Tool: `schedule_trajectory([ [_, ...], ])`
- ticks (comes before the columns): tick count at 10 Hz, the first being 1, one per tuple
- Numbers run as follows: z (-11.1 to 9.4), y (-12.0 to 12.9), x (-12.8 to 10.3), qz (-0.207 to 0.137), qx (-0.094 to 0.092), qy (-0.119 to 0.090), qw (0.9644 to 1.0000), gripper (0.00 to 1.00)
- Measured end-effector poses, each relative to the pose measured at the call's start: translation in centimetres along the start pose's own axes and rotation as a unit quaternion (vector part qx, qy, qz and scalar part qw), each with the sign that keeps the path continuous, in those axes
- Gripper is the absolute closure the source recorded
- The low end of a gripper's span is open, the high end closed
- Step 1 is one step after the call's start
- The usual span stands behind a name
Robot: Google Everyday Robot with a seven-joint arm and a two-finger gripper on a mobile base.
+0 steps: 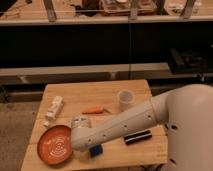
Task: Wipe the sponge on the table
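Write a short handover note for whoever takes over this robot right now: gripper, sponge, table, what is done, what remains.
Gripper: low over the front of the table, between the orange plate and the sponge, mostly hidden from the camera.
Sponge: lies on the table near the front edge, right beside the gripper; contact cannot be told.
Done: gripper is at the sponge.
Left: secure the sponge and wipe it across the table.

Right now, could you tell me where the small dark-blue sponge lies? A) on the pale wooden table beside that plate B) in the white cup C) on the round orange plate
A: the sponge lies on the table beside the plate, with the gripper next to it.
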Motion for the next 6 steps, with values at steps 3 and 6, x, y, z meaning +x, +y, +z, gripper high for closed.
schedule_trajectory([
  [3,0.3,0.9,-0.3,0.041,0.038,-0.023,0.9982,0.20],
  [6,0.8,1.0,-0.4,0.058,0.043,-0.037,0.9967,0.20],
])
